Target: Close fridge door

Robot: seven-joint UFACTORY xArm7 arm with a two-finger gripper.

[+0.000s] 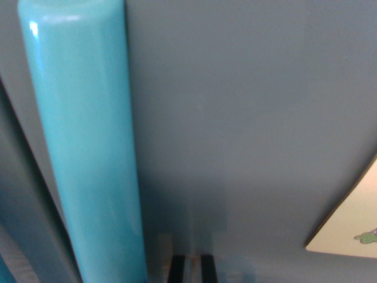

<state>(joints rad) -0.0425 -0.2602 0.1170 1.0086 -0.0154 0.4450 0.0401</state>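
The grey fridge door [247, 135] fills almost the whole wrist view, very close to the camera. Its turquoise cylindrical handle [88, 147] runs top to bottom along the wrist view's left. At the bottom edge two dark fingertips of my gripper [191, 270] stand close together, pressed up near the door face just right of the handle. Only their tips show, with a thin pale gap between them and nothing visibly held.
A cream sticker or magnet [350, 227] with a small green mark sits on the door at the lower right. A darker grey edge [23, 194] lies left of the handle.
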